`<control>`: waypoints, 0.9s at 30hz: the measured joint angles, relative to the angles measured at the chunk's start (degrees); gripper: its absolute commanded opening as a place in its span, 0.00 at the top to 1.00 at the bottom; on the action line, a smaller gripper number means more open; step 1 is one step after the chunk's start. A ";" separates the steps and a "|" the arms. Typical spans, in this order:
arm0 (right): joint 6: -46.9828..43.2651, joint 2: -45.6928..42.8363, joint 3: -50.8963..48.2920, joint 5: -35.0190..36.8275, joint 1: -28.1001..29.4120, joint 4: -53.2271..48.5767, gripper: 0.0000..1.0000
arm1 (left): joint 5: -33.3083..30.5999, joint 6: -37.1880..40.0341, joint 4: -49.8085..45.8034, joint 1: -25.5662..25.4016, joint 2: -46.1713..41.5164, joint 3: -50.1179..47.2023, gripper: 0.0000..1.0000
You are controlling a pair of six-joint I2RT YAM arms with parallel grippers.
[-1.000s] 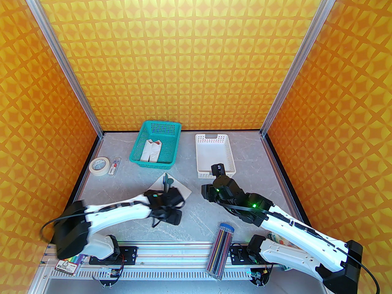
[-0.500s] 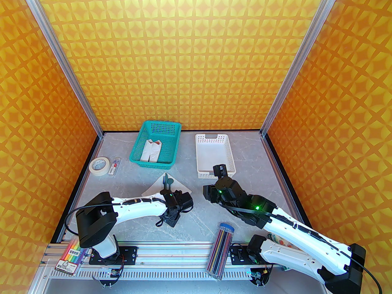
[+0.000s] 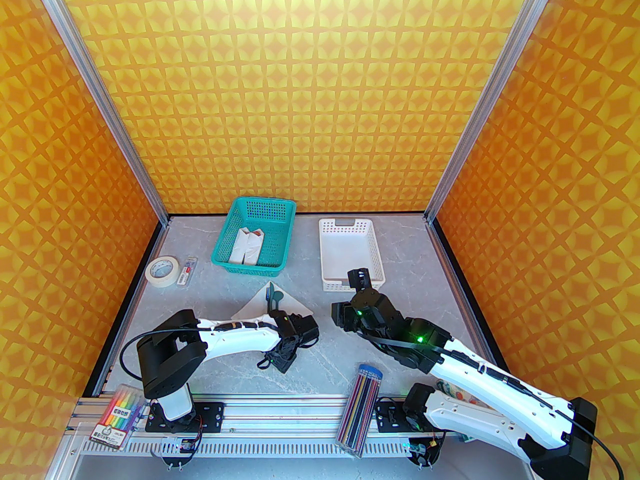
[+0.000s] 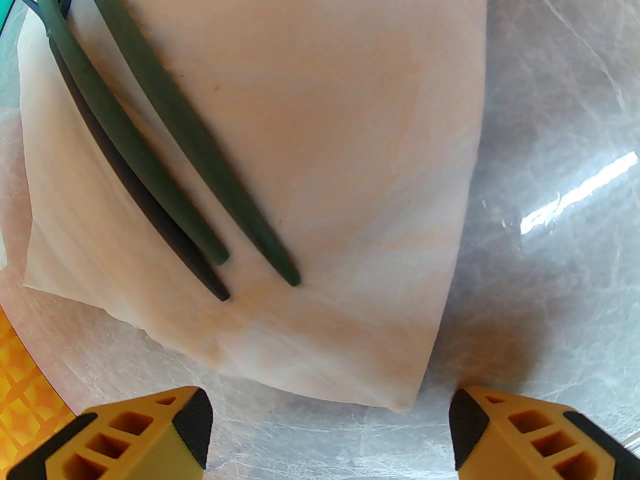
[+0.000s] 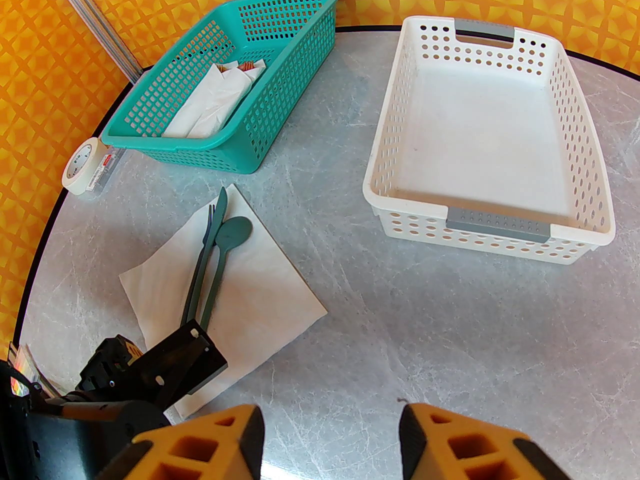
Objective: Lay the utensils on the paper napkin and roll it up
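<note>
The paper napkin [image 3: 296, 309] lies as a white diamond on the grey table, left of centre. On it rest the utensils: a teal spoon [image 5: 232, 232], fork [image 5: 206, 228] and knife [image 5: 222, 202], side by side, heads toward the teal basket. Their handle ends [image 4: 200, 168] point at my left gripper [image 4: 330, 418], which hangs open over the napkin's [image 4: 325, 143] near corner, empty. In the top view that gripper [image 3: 290, 335] covers the corner. My right gripper [image 5: 332, 438] is open and empty, hovering by the white basket's near end [image 3: 360, 280].
A teal basket [image 3: 226, 233] with white napkin bundles [image 3: 247, 248] stands at the back. A white basket [image 3: 325, 253] is to its right. Tape roll [image 3: 162, 270] and a small clear case [image 3: 187, 270] lie left. A pencil case [image 3: 362, 408] and marker pack [image 3: 117, 415] sit near the rail.
The left arm's elbow swung right and back, and its gripper slid a little right, to the napkin's near corner, jaws widening slightly. The right arm shifted slightly, then stayed still.
</note>
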 measured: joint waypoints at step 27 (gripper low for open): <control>-0.02 0.11 -1.55 -3.13 0.00 -1.20 0.50 | -5.84 3.26 1.49 3.13 -1.09 0.02 0.16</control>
